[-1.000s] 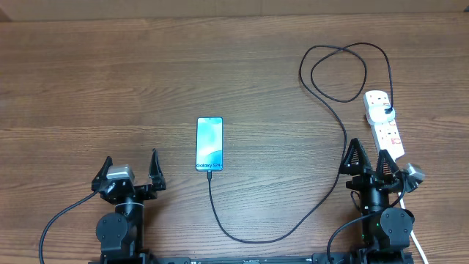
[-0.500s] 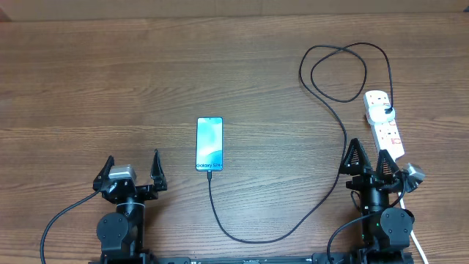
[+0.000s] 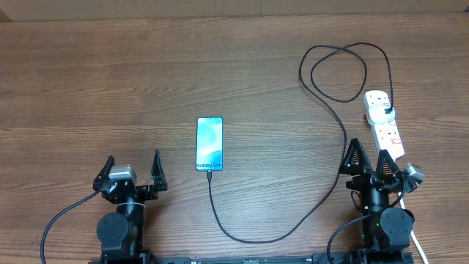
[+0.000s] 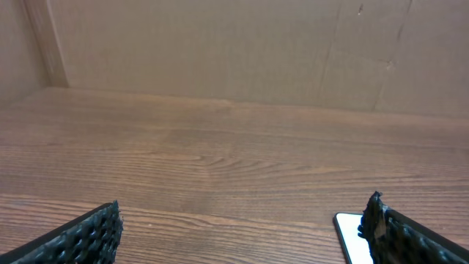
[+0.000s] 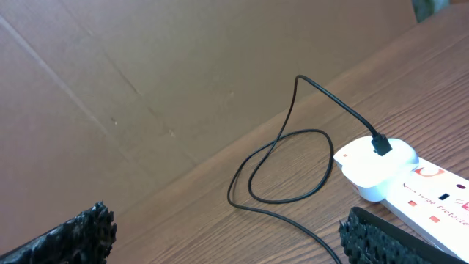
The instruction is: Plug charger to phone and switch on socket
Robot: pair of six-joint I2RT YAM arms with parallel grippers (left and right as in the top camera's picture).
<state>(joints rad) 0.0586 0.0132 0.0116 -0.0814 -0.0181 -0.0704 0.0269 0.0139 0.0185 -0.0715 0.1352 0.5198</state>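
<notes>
One phone (image 3: 209, 144) lies near the middle of the tabletop (image 3: 110, 73). One black charger (image 3: 256, 240) reaches its near end, then loops past the right hand (image 3: 368, 148) to one white socket (image 3: 386, 128) by the right edge. The right hand and the left hand (image 3: 132, 158) are spread wide and hold nothing.

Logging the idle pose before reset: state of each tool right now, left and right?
Left tool: open, holding nothing.
Right tool: open, holding nothing.
</notes>
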